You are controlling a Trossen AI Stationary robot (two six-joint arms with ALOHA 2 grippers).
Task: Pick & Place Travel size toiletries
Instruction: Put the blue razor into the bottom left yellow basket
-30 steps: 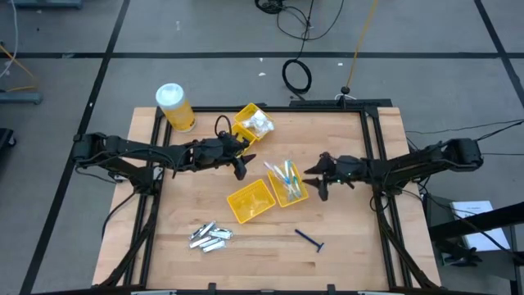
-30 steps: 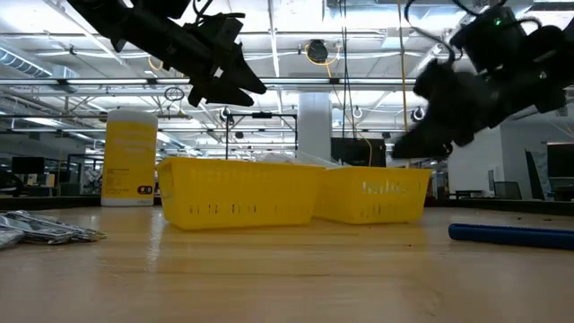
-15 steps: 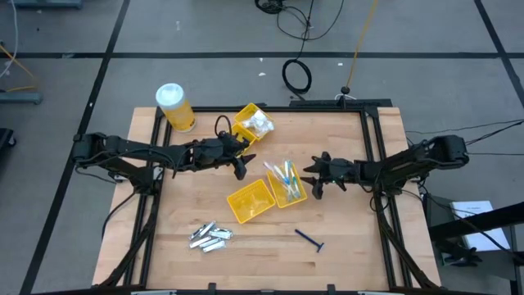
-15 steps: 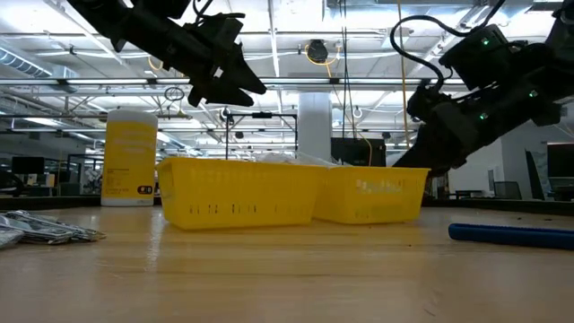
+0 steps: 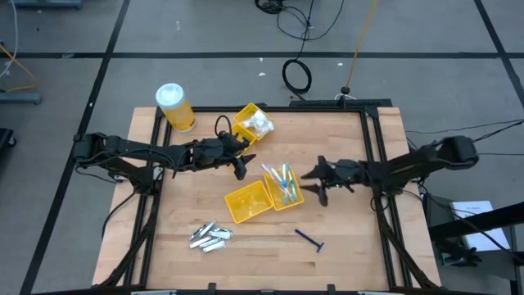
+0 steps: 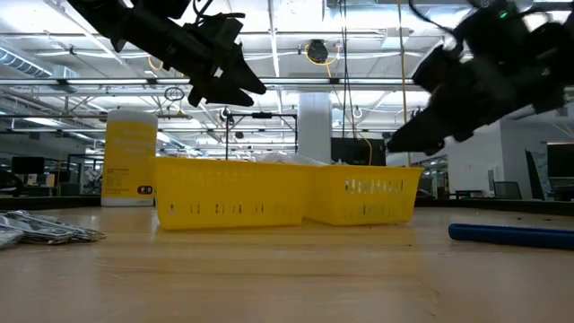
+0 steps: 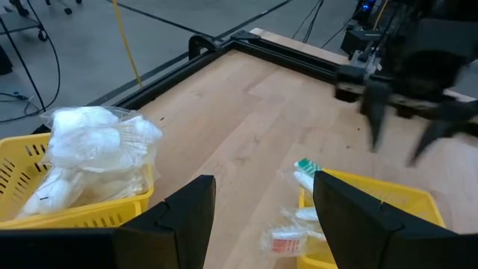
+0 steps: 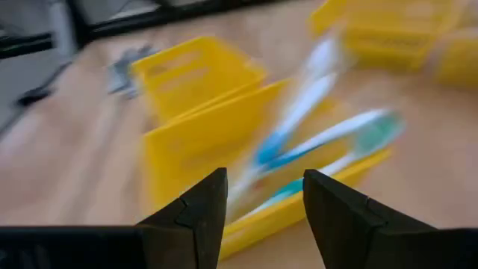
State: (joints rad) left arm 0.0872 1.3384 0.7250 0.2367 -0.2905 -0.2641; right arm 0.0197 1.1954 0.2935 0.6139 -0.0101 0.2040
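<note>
Slim pale sticks in clear wrap (image 5: 281, 178) lie in a yellow tray (image 5: 292, 199) at mid-table. My right gripper (image 5: 313, 188) hangs open just right of that tray, its fingertips (image 6: 395, 144) above the rim. My left gripper (image 5: 239, 170) hovers open and empty above the table, left of the trays. White packets (image 5: 257, 124) fill a far yellow tray (image 7: 45, 205). Silver tubes (image 5: 210, 235) lie near the front left. A dark-blue razor stick (image 5: 309, 239) lies on the wood at the front right. My right gripper stands at the right side (image 8: 299, 205) of the tray with the sticks, its fingers pointing toward the table's left. The wrist view is blurred, and I cannot tell whether a finger touches the tray.
An empty yellow tray (image 5: 248, 202) sits against the left side of the stick tray. A yellow jar with a white lid (image 5: 174, 106) stands at the far left corner. Bare wood lies between the razor stick and the silver tubes.
My right gripper has dipped toward the stick tray's right end, then risen and rolled a little. The stick tray and the empty tray beside it have slid a short way toward the table's left edge.
</note>
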